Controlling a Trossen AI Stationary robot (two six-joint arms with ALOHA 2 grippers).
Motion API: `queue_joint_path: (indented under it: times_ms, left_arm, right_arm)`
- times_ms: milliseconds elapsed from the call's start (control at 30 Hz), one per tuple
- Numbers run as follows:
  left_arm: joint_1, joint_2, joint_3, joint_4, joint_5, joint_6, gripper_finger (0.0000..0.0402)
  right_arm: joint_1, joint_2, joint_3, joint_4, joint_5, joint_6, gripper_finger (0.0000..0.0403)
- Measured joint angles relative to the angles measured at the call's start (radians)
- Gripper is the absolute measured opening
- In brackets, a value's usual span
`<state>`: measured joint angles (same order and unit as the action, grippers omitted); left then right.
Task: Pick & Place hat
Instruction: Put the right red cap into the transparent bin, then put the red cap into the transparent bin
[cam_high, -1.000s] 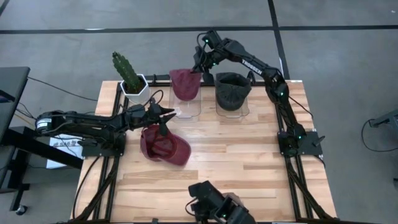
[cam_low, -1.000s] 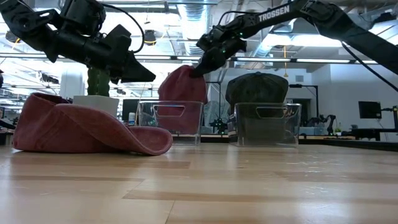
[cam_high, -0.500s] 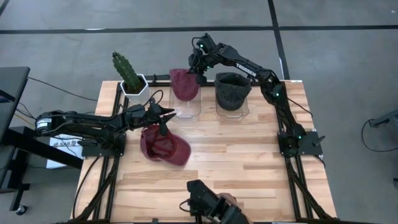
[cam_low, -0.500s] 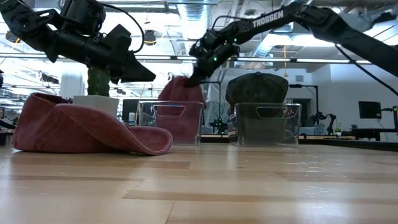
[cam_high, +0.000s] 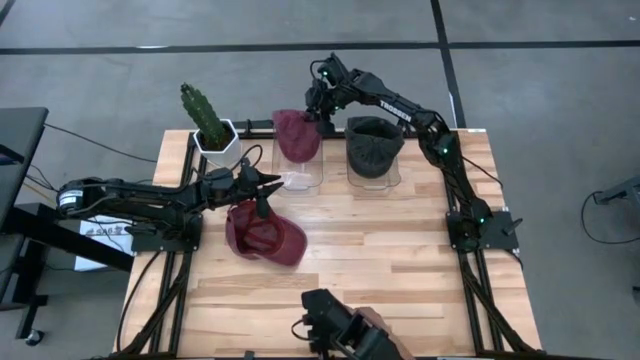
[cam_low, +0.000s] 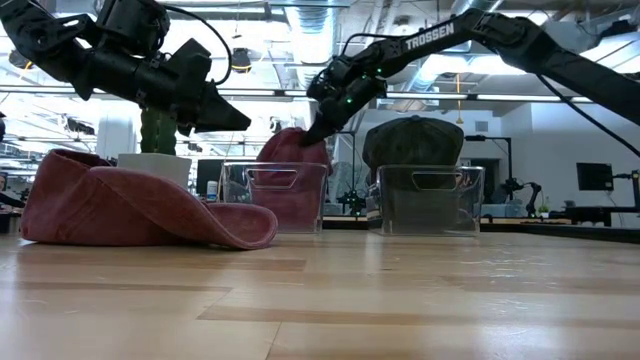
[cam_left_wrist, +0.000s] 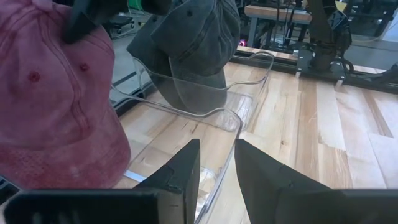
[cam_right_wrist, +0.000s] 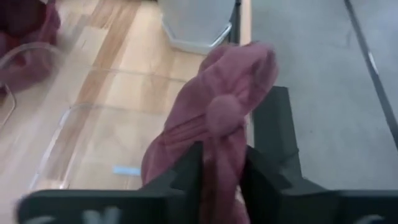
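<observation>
At the desk's (cam_high: 400, 260) far edge, the right tool (cam_high: 322, 122) opens slightly around the soft red cloth hat (cam_high: 297, 135) draped in a clear plastic bin (cam_high: 300, 172). A dark hat (cam_high: 373, 145) fills the neighbouring bin (cam_high: 375, 175). Another red hat (cam_high: 262, 236) lies crumpled near the left edge, below the slightly spread left tool (cam_high: 268, 185).

Matt cloth hat (cam_high: 297, 133), clear glossy plastic bin (cam_low: 274, 192), wooden table (cam_high: 400, 250).
</observation>
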<state>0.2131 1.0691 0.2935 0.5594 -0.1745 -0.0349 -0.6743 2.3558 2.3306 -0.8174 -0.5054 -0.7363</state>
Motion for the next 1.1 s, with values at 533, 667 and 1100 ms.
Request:
queue_joint_path:
  times_ms: [533,667,1100]
  left_arm:
    - [-0.009,0.000,0.000,-0.003,-0.001,0.110,0.0097]
    - [-0.026,-0.001,-0.003,-0.003,0.002,0.100,0.0097]
    - [-0.231,-0.001,-0.070,0.012,-0.005,-0.008,0.0097]
  right_arm:
    - [-0.005,-0.067,0.021,-0.031,0.062,0.020,0.0246]
    - [-0.005,-0.101,0.021,-0.102,0.007,0.030,0.0240]
    - [0.180,-0.113,0.021,-0.414,-0.250,-0.019,0.0204]
